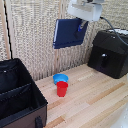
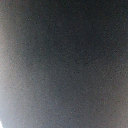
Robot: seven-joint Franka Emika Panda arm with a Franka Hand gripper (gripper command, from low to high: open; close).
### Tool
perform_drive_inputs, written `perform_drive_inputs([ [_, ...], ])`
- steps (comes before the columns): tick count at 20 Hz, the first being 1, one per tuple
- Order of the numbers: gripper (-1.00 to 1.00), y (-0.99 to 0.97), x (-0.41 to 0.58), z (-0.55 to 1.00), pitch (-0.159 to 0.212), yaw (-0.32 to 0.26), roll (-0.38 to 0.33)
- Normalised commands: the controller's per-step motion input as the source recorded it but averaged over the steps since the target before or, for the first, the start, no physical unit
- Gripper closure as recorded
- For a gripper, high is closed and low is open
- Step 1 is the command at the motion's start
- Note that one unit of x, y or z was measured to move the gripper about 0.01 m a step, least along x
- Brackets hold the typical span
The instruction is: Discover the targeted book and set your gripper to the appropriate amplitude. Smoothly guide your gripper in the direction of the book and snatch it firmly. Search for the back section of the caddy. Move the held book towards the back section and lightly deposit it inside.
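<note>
We judge the first half of the task done: the book [image 1: 68,33] hangs high in the air, well above the wooden table [image 1: 95,100], and the gripper [image 1: 81,25] at the end of the white arm has its blue-tipped fingers clamped on the book's edge at the exterior view's right, so the grasp and the lift look complete. The cover faces the camera and sits slightly tilted, in front of the woven screen [image 1: 35,35] that backs the scene. What is left, in our reading, is the carry and the placing: the caddy [image 1: 20,95] stands at the exterior view's lower left, well apart from the book, and nothing has reached it yet. Its compartments show only black fabric and dividers, and we see nothing lying in them (the dark interior could hide something small). Which of them is the long back section we cannot fix with certainty from this angle. Between the book and the caddy, on the table, a red cup [image 1: 62,88] stands upright just in front of a blue bowl [image 1: 60,78], touching or nearly touching it; whether either holds anything we cannot tell. A black appliance [image 1: 110,52] sits at the exterior view's right. The wrist view gives only a dark grey blur, most likely the book's cover filling the lens.
</note>
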Motion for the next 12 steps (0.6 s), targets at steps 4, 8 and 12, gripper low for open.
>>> perform_drive_inputs([
  [4, 1.00, 0.85, 0.317, 0.47, -0.016, -0.078, 0.000],
  [8, 1.00, 0.87, 0.324, 0.45, -0.001, -0.067, 0.000],
  [12, 1.00, 0.88, 0.336, 0.43, 0.000, -0.062, 0.000],
])
